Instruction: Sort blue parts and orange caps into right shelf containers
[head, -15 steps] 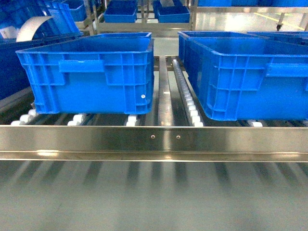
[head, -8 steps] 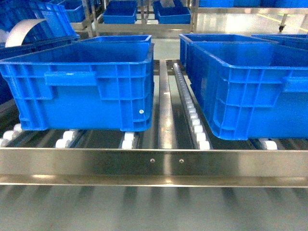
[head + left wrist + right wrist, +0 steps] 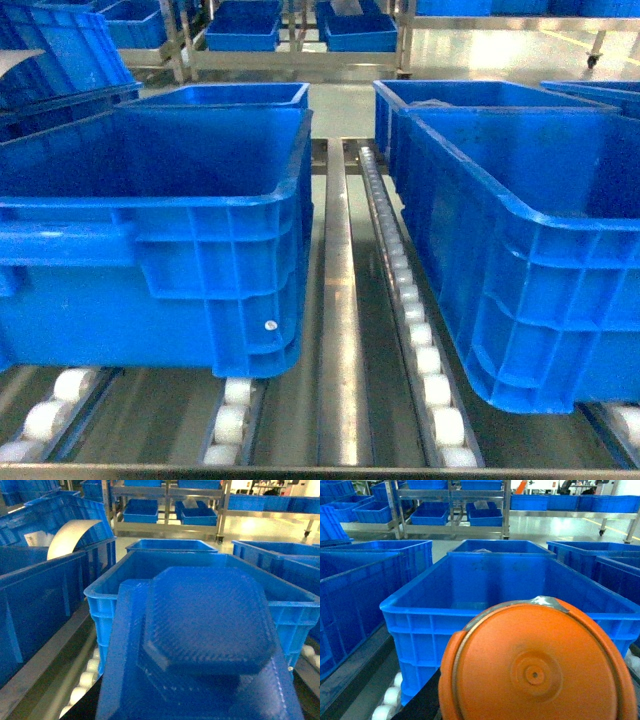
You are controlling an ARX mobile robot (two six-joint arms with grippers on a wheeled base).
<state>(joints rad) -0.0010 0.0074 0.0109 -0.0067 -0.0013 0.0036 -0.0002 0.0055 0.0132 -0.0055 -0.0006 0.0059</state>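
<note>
Two blue crates on the roller shelf, a part and a cap held up close to the wrist cameras.

The head view shows only the left crate (image 3: 170,250) at 9 o'clock and the right crate (image 3: 520,250) at 3 o'clock, with a roller track (image 3: 415,330) between them; no arm shows there. The left wrist view alone shows a thick blue part (image 3: 207,620) filling 6 o'clock, a crate rim behind it at 12. The right wrist view alone shows an orange cap (image 3: 535,665) at 6 o'clock before another crate. The pincers most likely clamp these.
</note>
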